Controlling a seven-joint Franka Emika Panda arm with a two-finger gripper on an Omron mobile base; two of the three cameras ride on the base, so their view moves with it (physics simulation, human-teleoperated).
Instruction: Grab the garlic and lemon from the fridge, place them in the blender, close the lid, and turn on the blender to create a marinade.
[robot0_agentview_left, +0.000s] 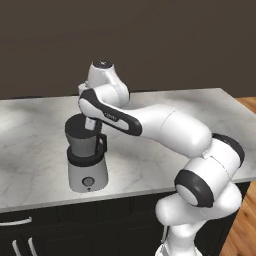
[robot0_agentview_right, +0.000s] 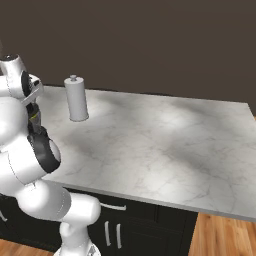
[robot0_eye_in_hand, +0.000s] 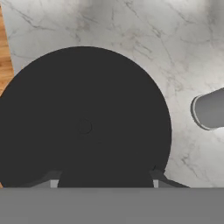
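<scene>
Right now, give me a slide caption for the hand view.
Gripper closed on the black lid, above the marble counter.

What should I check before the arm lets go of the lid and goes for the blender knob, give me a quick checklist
1. Lid over the blender jar mouth: ok, the black disc hides the opening in the hand view.
2. Lid fully seated: cannot tell.
3. Gripper shut on lid: ok.
4. Garlic and lemon inside the jar: cannot tell, hidden.
5. Front knob unobstructed: ok.
6. Blender upright on the counter: ok.
</scene>
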